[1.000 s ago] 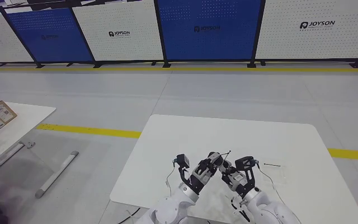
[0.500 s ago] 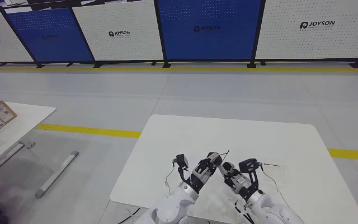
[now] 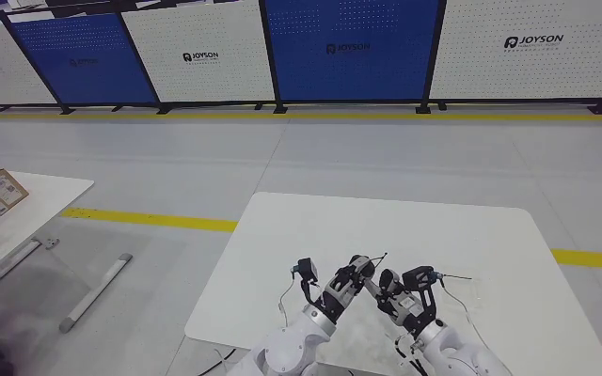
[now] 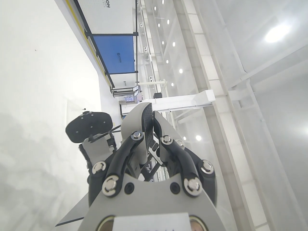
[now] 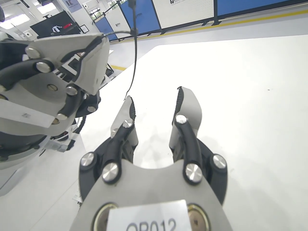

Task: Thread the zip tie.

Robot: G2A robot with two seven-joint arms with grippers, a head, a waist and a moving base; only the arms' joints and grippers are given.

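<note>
A thin black zip tie [image 5: 134,56] is pinched at one end by my left gripper [image 5: 102,38], which is shut on it. From there the strap bends through a small block and hangs down, its tip ending just off one fingertip [image 5: 130,103] of my right gripper [image 5: 155,97]. That gripper is open with nothing between its fingers. In the top view both grippers hover close together over the near part of the white table [image 3: 395,221], the left gripper [image 3: 356,271] beside the right gripper [image 3: 384,280], with the zip tie [image 3: 378,258] sticking up above them. The left gripper [image 4: 152,111] has its pads pressed together.
Another thin black strip [image 3: 458,276] lies on the table to the right of the arms, beside a small clear piece [image 3: 476,291]. The table's far half is bare white surface. Blue and white panels [image 3: 348,47] stand far behind.
The right arm has shifted slightly to the right and toward the near edge, a little away from the left gripper. The left gripper and the zip tie have hardly moved.
</note>
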